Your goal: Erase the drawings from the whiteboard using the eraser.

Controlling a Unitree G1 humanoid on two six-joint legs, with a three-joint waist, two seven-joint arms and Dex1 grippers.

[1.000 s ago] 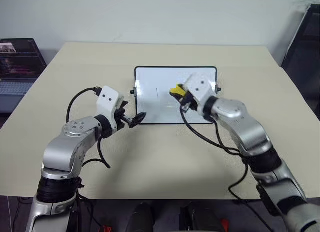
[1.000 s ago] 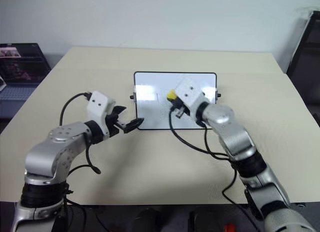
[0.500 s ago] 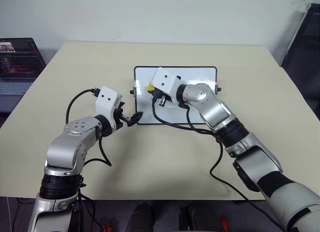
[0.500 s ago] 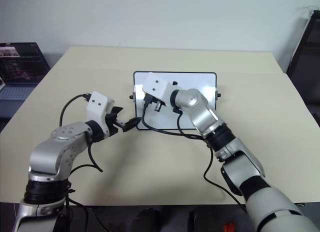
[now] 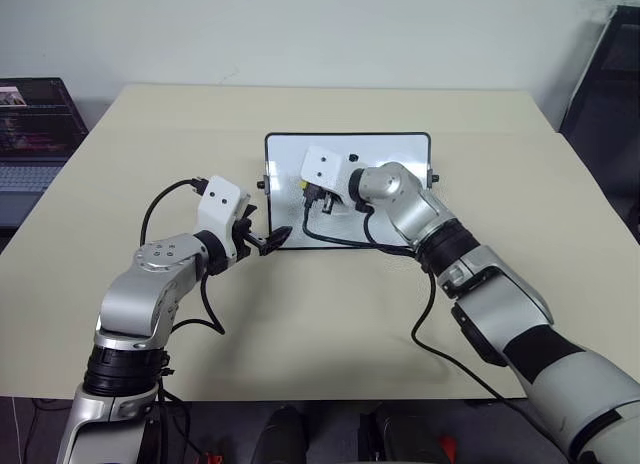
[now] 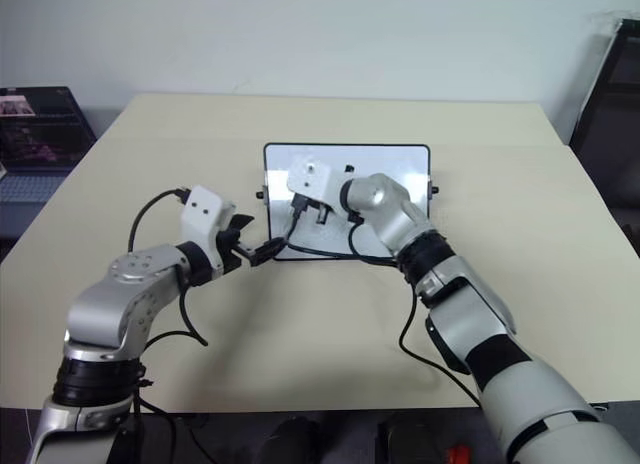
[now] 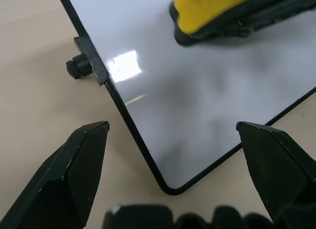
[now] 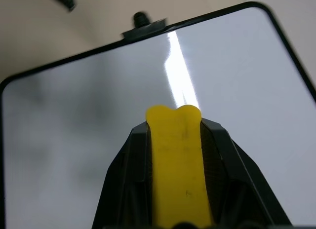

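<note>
The tabletop carries the whiteboard near its middle. The left end effector is spread around the board's near left corner. The right end effector pinches the yellow eraser over the board's left half.

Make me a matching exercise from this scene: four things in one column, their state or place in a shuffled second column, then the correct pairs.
Things:
1. eraser
2. left pincer
3. whiteboard
4. laptop

States or places:
A. open, astride the board's near left corner
B. lying flat on the table
C. clamped in the right pincer, over the board
D. off the table's far left side

Pairs: 1-C, 2-A, 3-B, 4-D
</note>
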